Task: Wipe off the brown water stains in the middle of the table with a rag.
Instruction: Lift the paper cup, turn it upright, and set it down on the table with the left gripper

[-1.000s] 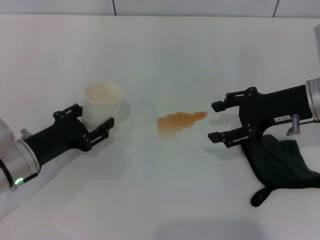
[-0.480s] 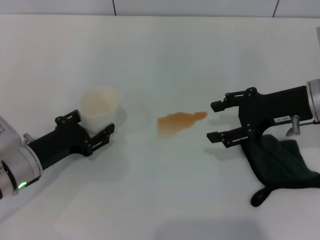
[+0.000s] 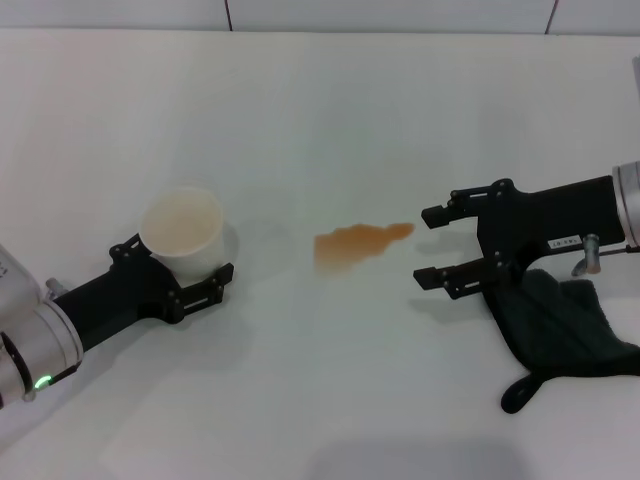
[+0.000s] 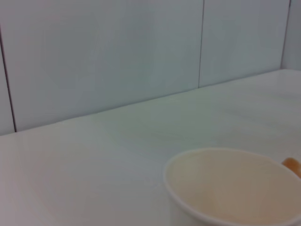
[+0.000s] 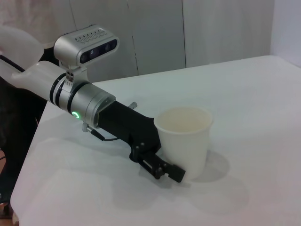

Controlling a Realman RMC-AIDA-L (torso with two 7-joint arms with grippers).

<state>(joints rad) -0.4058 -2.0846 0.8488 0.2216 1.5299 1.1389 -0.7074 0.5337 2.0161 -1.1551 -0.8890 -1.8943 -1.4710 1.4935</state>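
While my left gripper lets go of the cup, my right gripper, fingers wide and empty, risks smearing the brown water stains at its 9 o'clock; the rag lies at 5 o'clock.

your right end effector covers part of the rag; the left wrist view crops the cup.
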